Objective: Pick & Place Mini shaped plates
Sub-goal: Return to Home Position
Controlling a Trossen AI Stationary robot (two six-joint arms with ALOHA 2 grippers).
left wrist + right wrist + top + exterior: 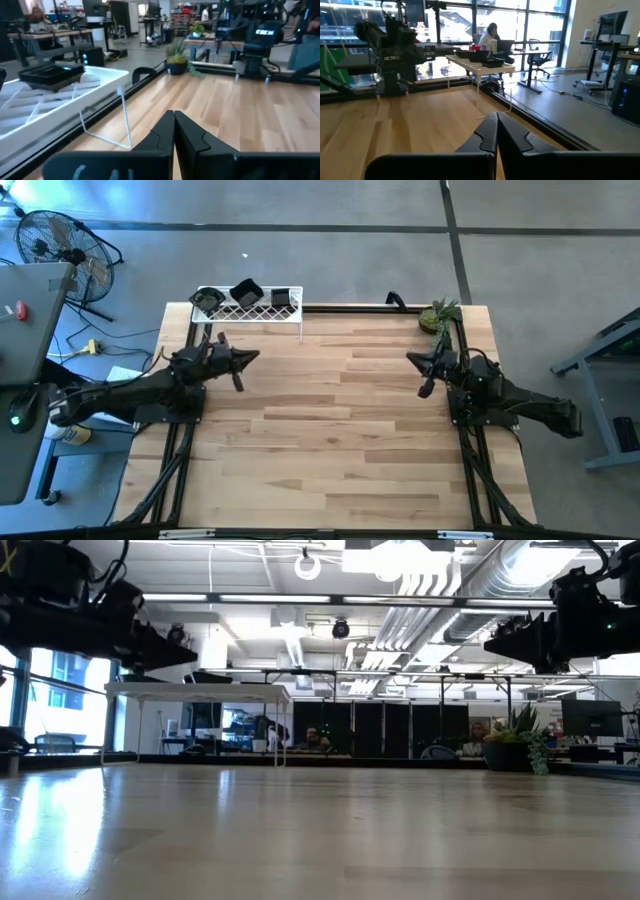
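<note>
Left pincer (174, 119): my fingers pressed together, holding nothing, hovering above table (330, 440) on left side, just in front of white wire rack (262, 311). Right pincer (497, 120): fingers together too, empty, raised over right side near potted plant (438, 316). Black plates (246, 291) sit atop rack at far left corner, three dark clusters, apart from both pincers.

Bright overhead strip lights (270, 598) and window (545, 22) daylight cast pale glare on the wooden table (60, 825).

Right pincer (496, 121) closed — black plates (492, 62) on the white rack (470, 65) beyond
</note>
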